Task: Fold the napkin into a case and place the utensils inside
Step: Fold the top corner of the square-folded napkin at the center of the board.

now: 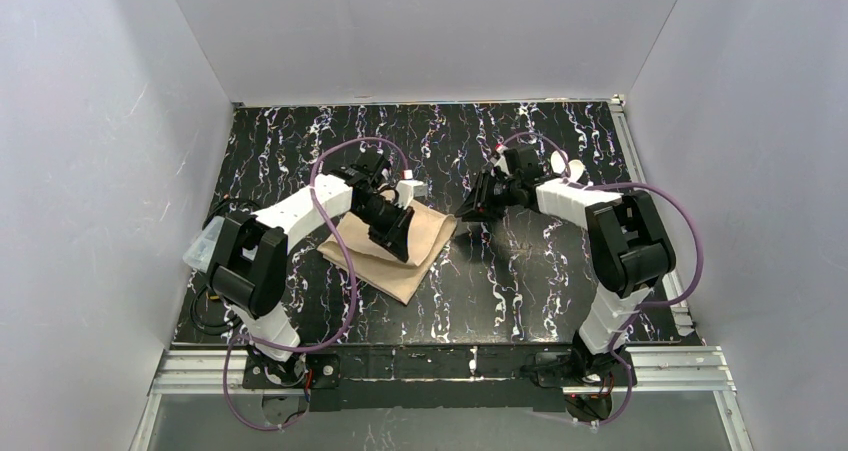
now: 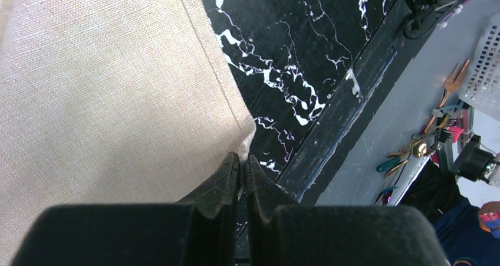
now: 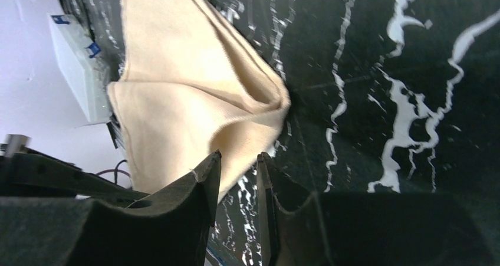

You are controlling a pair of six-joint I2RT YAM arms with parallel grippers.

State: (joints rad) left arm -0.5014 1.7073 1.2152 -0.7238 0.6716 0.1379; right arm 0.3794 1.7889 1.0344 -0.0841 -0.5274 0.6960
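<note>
The left end effector [image 2: 242,160] is seen closest, clenched tight with its tips at a hemmed corner of the napkin [image 2: 106,89]. Cloth is most likely pinched between them. The napkin is laid, partly folded, on the table [image 3: 413,71] left of centre, under the left arm. The right end effector [image 3: 239,160] is held just beside the napkin's right corner, jaws narrowly apart and nothing caught between them. At that corner the layers are puffed apart, so only one layer may be caught and the fold pulled open. If the jaws are closed short of the cloth, nothing is gripped. Should the left side be dragged, the whole napkin could be slid out of square.
</note>
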